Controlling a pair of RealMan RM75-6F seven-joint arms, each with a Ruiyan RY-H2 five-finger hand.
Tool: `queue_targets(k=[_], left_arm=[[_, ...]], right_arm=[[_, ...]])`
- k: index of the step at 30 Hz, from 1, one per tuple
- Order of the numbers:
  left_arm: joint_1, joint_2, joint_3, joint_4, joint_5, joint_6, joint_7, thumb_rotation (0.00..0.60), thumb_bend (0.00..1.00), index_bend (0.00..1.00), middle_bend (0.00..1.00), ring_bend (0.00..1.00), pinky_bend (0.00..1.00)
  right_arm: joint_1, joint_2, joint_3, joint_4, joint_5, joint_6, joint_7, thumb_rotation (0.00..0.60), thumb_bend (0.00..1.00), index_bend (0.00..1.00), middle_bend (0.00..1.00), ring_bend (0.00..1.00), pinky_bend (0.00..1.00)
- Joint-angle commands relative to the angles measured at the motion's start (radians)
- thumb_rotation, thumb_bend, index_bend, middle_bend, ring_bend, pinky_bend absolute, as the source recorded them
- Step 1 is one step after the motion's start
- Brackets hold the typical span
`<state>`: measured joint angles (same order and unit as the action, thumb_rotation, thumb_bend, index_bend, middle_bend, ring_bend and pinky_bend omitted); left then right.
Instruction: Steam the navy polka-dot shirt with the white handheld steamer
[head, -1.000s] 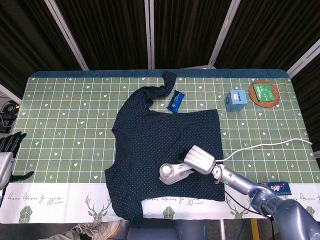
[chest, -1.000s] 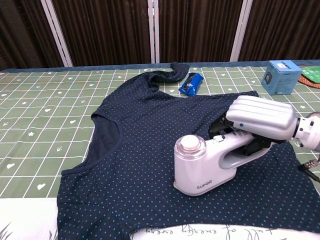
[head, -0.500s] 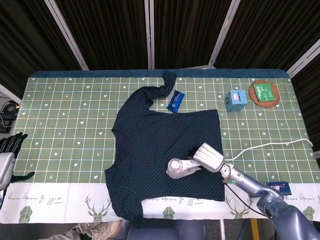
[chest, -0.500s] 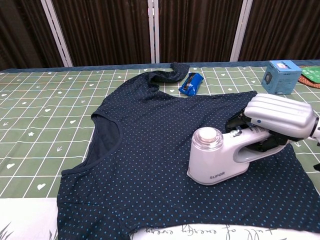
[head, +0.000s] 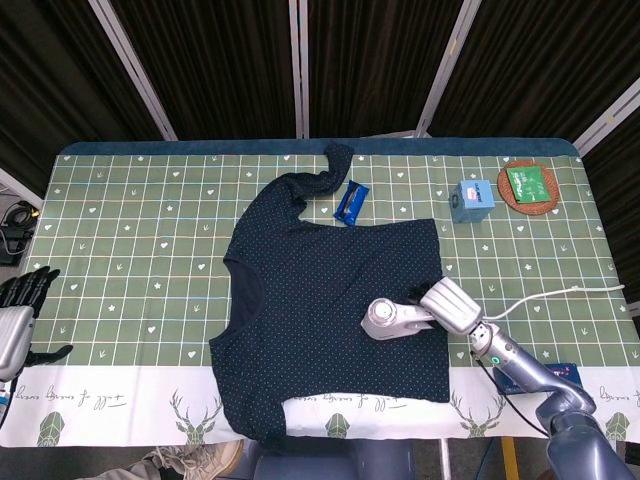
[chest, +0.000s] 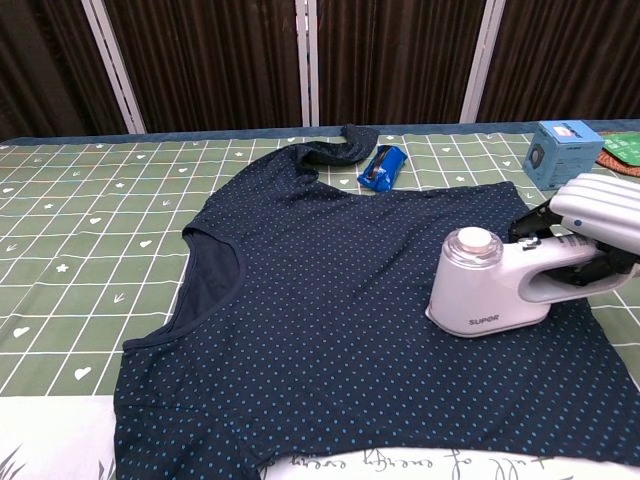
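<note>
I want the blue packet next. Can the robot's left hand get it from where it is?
Probably not easily: the left hand hangs off the table's left edge, the blue packet lies far across, beyond the shirt. Nothing blocks it.

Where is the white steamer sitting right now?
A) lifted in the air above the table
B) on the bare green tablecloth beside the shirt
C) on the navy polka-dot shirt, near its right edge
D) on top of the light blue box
C: the white steamer rests flat on the navy polka-dot shirt, held by the right hand close to the garment's right edge.
</note>
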<state>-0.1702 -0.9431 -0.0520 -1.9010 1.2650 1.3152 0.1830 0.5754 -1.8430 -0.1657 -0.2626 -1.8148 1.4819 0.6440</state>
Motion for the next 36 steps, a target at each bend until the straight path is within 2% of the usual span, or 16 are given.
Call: queue_targets(k=[1, 9, 16, 19, 27, 34, 35, 36], left_arm=[[0.000, 0.000, 0.000, 0.000, 0.000, 0.000, 0.000, 0.600, 0.00, 0.00, 0.00, 0.00, 0.00], [0.000, 0.004, 0.000, 0.000, 0.001, 0.000, -0.010, 0.600, 0.00, 0.00, 0.00, 0.00, 0.00], [-0.001, 0.006, 0.000, 0.002, 0.002, -0.003, -0.016, 0.600, 0.00, 0.00, 0.00, 0.00, 0.00], [-0.001, 0.007, 0.000, 0.002, 0.002, -0.004, -0.017, 0.600, 0.00, 0.00, 0.00, 0.00, 0.00], [-0.002, 0.006, 0.002, 0.002, 0.004, -0.005, -0.016, 0.600, 0.00, 0.00, 0.00, 0.00, 0.00], [-0.002, 0.008, 0.002, 0.002, 0.002, -0.007, -0.020, 0.600, 0.00, 0.00, 0.00, 0.00, 0.00], [-0.002, 0.009, 0.002, 0.003, 0.002, -0.007, -0.020, 0.600, 0.00, 0.00, 0.00, 0.00, 0.00], [-0.003, 0.008, 0.002, 0.003, 0.003, -0.007, -0.019, 0.600, 0.00, 0.00, 0.00, 0.00, 0.00]], right_arm=[[0.004, -0.008, -0.004, 0.007, -0.002, 0.008, 0.003, 0.600, 0.72, 0.81, 0.65, 0.65, 0.90], [0.032, -0.034, -0.031, 0.000, -0.028, 0.016, -0.016, 0.600, 0.72, 0.81, 0.65, 0.65, 0.90], [0.061, -0.046, -0.053, -0.046, -0.061, 0.071, -0.029, 0.600, 0.71, 0.81, 0.65, 0.65, 0.90], [0.069, -0.052, -0.062, -0.061, -0.076, 0.097, -0.055, 0.600, 0.67, 0.81, 0.65, 0.65, 0.90], [0.086, -0.061, -0.107, -0.085, -0.133, 0.143, -0.133, 0.600, 0.66, 0.81, 0.65, 0.65, 0.90], [0.081, -0.049, -0.103, -0.092, -0.120, 0.124, -0.144, 0.600, 0.65, 0.81, 0.65, 0.65, 0.90], [0.078, -0.045, -0.102, -0.090, -0.116, 0.117, -0.140, 0.600, 0.60, 0.80, 0.65, 0.64, 0.90], [0.066, -0.037, -0.094, -0.076, -0.100, 0.098, -0.142, 0.600, 0.50, 0.79, 0.65, 0.64, 0.90]])
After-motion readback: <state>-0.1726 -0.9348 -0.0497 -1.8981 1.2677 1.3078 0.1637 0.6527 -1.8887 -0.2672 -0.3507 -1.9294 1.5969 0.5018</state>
